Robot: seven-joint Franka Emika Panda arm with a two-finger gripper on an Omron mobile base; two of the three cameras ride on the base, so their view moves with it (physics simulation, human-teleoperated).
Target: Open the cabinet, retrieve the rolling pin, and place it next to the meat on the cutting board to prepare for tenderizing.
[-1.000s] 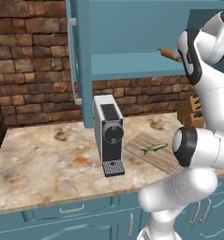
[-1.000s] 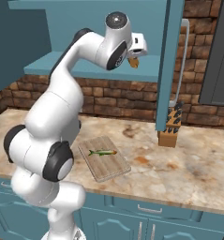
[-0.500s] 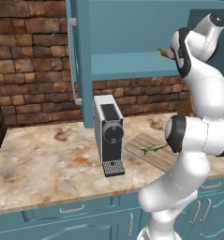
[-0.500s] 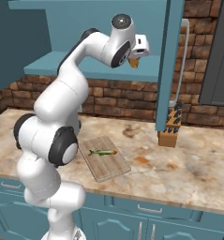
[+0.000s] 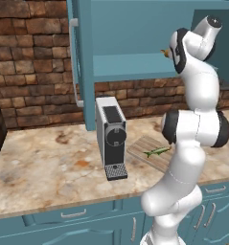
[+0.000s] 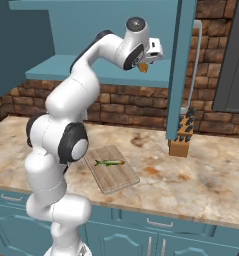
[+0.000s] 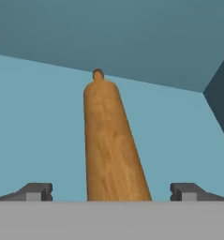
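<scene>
Hand view: end effector spread wide astride rolling pin, no legible writing.

Arm raised high, elbow bent; pincer spread wide, apparently gripping nothing.
</scene>
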